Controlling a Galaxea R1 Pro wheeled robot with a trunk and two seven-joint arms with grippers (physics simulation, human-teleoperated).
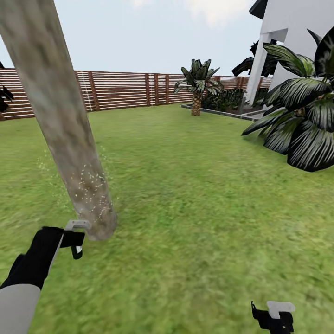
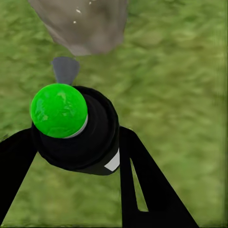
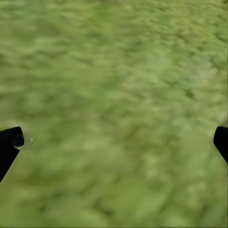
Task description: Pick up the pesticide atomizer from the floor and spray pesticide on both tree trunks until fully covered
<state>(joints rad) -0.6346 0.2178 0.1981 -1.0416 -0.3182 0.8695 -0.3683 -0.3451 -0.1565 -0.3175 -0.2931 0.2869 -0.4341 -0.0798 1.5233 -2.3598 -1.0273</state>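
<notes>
Left gripper (image 1: 76,241), lower left of head view: clamped on pesticide atomizer (image 2: 76,126), nozzle aimed at tree trunk (image 1: 60,120) base just beside; white spray flecks there; right gripper (image 1: 273,317), lower right: fingers spread wide, idle over grass (image 3: 118,95).
</notes>
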